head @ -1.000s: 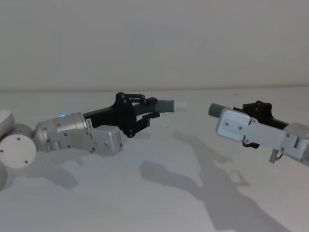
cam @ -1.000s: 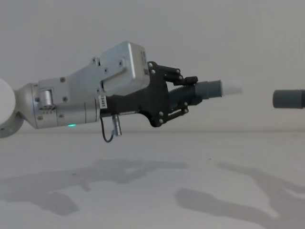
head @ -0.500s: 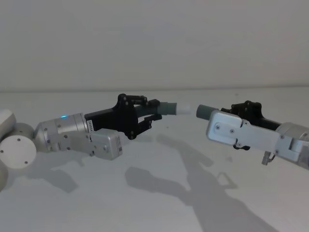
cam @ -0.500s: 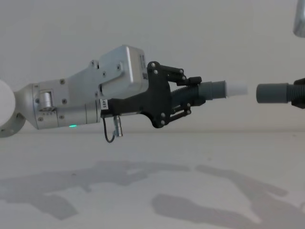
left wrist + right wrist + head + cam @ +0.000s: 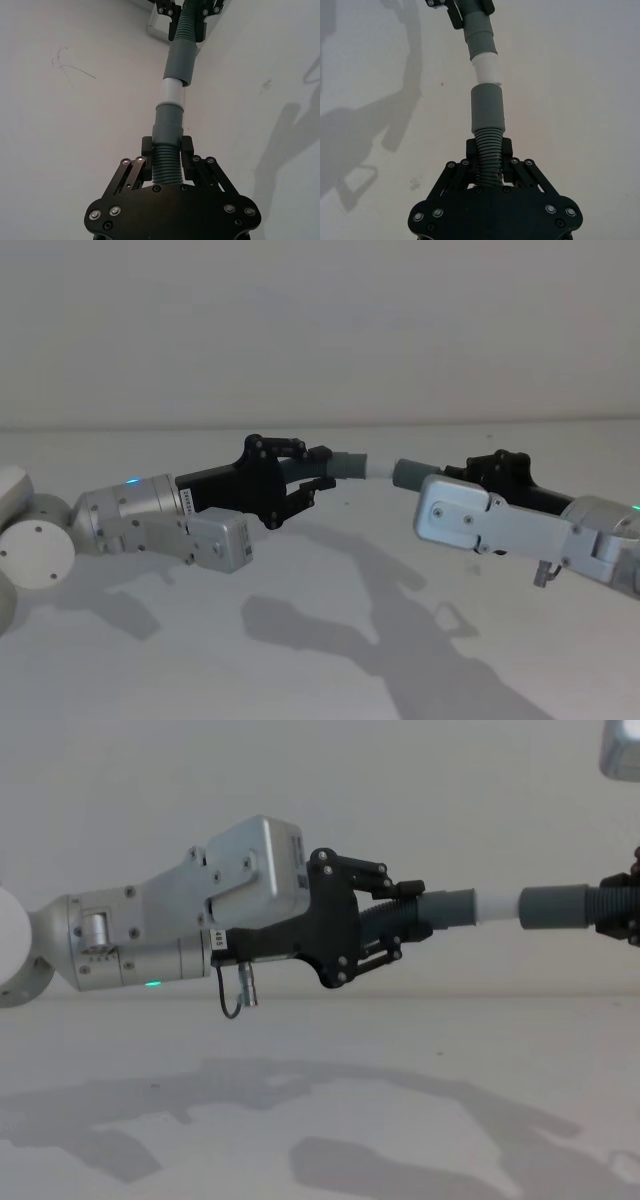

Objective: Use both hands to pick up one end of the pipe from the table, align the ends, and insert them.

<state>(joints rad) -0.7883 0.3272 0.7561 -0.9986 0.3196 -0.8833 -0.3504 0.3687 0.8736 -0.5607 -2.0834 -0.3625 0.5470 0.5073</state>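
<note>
Both sets of jaws are clamped shut, each on the ribbed middle of one pipe piece, and both pieces are held up off the worktop.

From the head camera, the left gripper (image 5: 305,472) is seen reaching in from the left with the left pipe piece (image 5: 345,464) pointing right, its whitish tip (image 5: 377,468) meeting the grey cuff (image 5: 410,474) of the right pipe piece, which is carried by the right gripper (image 5: 470,476). The white worktop (image 5: 320,660) lies below, crossed by the arms' shadows.

By the left wrist camera, the ribbed tube is shown pinched between the black fingers (image 5: 148,148), with the whitish tip (image 5: 173,92) entering the far cuff (image 5: 181,62); part of the tip is left showing.

By the right wrist camera, the right pipe piece (image 5: 487,117) is shown gripped in the same way, and the whitish tip (image 5: 486,69) touches its cuff at a slight angle.

From the chest camera, the two pieces are seen in one nearly level line well above the worktop (image 5: 320,1100), the tip (image 5: 497,906) bridging the left cuff (image 5: 447,909) and the right cuff (image 5: 556,907). A green light (image 5: 150,984) is lit on the left arm.
</note>
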